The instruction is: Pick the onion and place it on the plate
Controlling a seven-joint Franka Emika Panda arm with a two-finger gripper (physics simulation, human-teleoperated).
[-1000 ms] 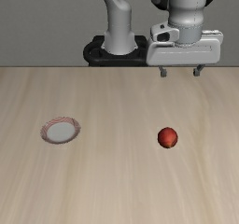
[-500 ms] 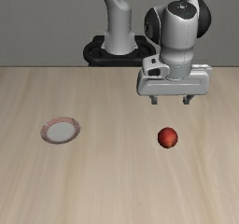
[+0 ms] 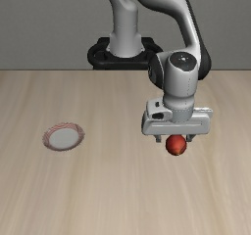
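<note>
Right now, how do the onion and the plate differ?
The onion is a dark red ball; the plate is a flat pale disc with a pinkish rim. The onion sits between the fingers of the open gripper at the exterior view's right; the plate lies apart at its left. Both rest on the wooden table.

the gripper [image 3: 176, 139] hides at most a sliver of the onion [image 3: 176, 149].
</note>
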